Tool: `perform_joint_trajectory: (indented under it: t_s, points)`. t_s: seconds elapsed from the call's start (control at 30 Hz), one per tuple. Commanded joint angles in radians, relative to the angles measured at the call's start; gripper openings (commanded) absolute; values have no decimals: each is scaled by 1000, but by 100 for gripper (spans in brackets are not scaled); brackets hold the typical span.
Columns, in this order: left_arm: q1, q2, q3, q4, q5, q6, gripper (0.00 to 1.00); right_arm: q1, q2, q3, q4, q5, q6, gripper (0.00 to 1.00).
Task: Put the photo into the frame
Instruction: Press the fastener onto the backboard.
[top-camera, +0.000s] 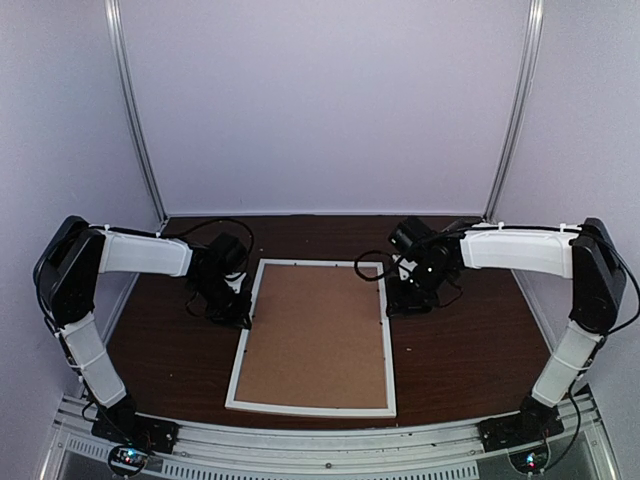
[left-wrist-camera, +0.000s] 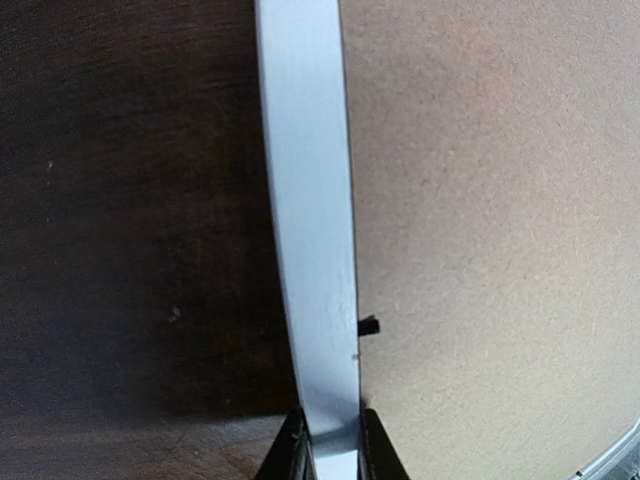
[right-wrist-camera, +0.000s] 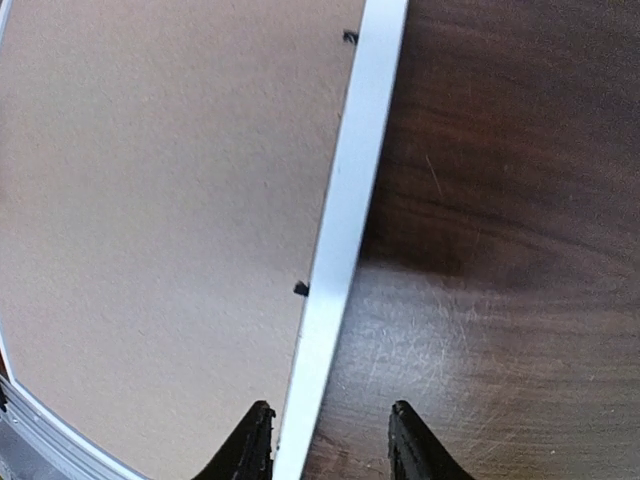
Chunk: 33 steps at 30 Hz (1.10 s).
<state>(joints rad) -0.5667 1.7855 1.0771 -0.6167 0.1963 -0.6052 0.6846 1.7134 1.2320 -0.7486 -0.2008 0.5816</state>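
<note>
Shows frame (top-camera: 310, 408) lying flat on dark table (top-camera: 470, 350), brown backing board (top-camera: 315, 335) filling it. Shows left gripper (left-wrist-camera: 330, 445) clamped on frame's left rail; right gripper (right-wrist-camera: 330, 435) with jaws apart astride right rail, seemingly not touching.

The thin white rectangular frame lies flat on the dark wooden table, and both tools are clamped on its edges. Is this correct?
Only the left tool clamps the white frame; the right tool stands open astride its edge, as the right wrist view shows.
</note>
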Motion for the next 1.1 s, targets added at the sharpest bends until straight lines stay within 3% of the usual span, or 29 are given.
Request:
perform_joint_trajectory:
  t_s: [0.0,0.43,1.07]
  points:
    - [-27,17,-23,4,30,9,0,35,-58,-78,-31,15,34,40]
    - [-27,13,-23,4,23,7,0,155,-79,-186,-6,33,119,40]
    - [-27,14,-29,8,24,7,0,165,28,-172,23,27,101,40]
